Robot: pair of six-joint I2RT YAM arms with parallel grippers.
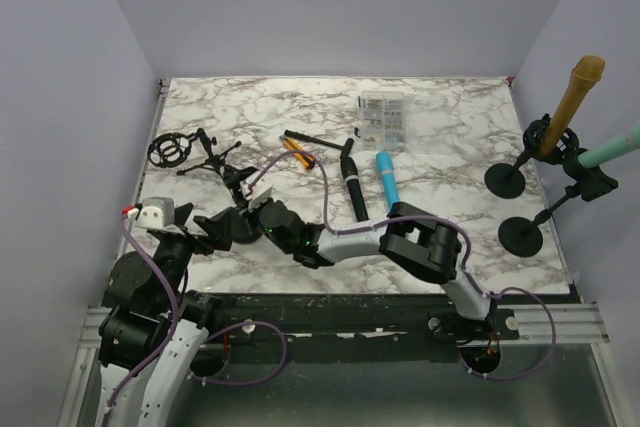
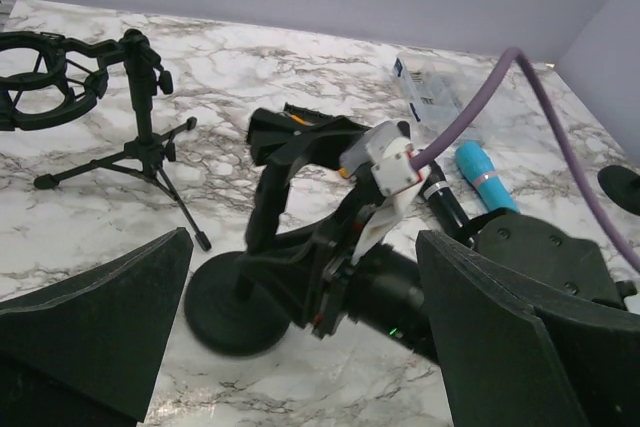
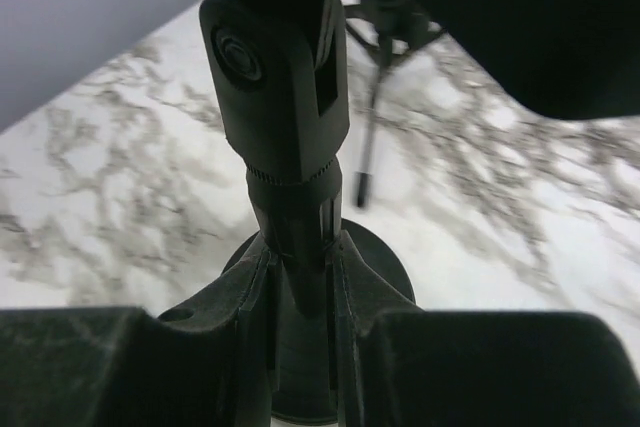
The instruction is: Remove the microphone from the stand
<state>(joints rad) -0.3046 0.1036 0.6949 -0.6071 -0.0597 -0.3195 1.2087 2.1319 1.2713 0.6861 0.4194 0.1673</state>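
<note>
— So, where's the microphone?
— The black microphone (image 1: 352, 185) lies flat on the marble table (image 1: 450, 117). It is off to the right of the jaws of the right gripper (image 3: 300, 267) and a little farther out, just beside a blue microphone (image 1: 387, 177).
— And the stand?
— The round-based stand (image 2: 265, 202) sits between those same jaws. They are clamped on its pole just below the swivel joint, with the base under them.
— The other arm?
— The left gripper (image 2: 300, 247) has its jaws spread wide, both to the left of the stand's base and the right gripper.
— Anything else?
— A tripod stand (image 1: 190, 152) is beyond and left of both sets of jaws. Well to their right, a tan microphone (image 1: 578, 92) and a teal microphone (image 1: 615, 150) sit tilted in two further stands (image 1: 505, 180).
</note>
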